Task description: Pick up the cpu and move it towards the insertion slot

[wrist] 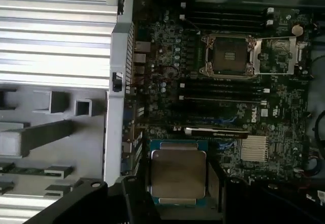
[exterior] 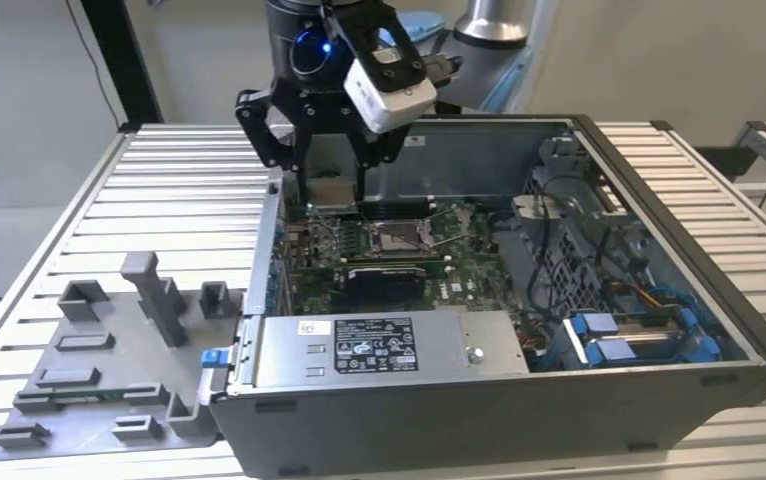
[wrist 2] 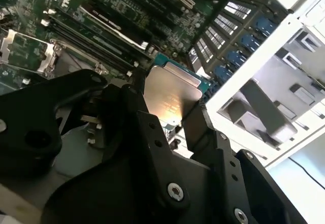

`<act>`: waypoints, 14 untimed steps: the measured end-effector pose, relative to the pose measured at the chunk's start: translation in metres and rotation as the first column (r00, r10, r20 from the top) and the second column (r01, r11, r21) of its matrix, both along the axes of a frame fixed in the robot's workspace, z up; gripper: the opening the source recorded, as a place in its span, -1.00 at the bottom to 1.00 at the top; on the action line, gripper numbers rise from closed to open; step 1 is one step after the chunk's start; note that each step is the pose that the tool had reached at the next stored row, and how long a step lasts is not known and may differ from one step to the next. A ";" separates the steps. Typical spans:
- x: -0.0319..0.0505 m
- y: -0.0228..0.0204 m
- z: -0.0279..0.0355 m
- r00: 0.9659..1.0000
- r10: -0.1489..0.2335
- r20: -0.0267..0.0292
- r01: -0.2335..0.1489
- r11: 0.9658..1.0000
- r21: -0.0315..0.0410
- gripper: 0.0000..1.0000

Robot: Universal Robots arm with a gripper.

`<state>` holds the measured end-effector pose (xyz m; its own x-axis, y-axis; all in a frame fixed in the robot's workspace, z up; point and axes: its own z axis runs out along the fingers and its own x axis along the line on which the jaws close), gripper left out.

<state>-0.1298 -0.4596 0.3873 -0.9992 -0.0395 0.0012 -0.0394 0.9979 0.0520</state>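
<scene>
Gripper (exterior: 327, 190): upper centre of exterior view, above the open computer case (exterior: 703, 300), over the case's wall on the exterior view's left.
Fingers (wrist 2: 195, 125): pinching the cpu by opposite edges; dark pads on both sides in both wrist views.
Cpu (wrist: 177, 177): held clear of the green motherboard (wrist: 284, 137), silvery face toward the cameras; lower centre of first wrist view.
Insertion slot (exterior: 394, 237): centre of exterior view, frame open, apart from the cpu.
Grey tray (exterior: 90, 380): lower left of exterior view, on the slatted table (exterior: 170, 180), beside the case.
</scene>
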 end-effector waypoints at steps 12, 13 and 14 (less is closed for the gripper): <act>0.0541 0.0020 0.0000 1.000 -0.001 0.000 0.001 1.000 0.000 -1.00; 0.0584 0.0021 0.0000 1.000 -0.001 0.000 0.001 1.000 0.000 -1.00; 0.0624 0.0023 0.0000 1.000 -0.001 0.000 0.001 1.000 0.000 -1.00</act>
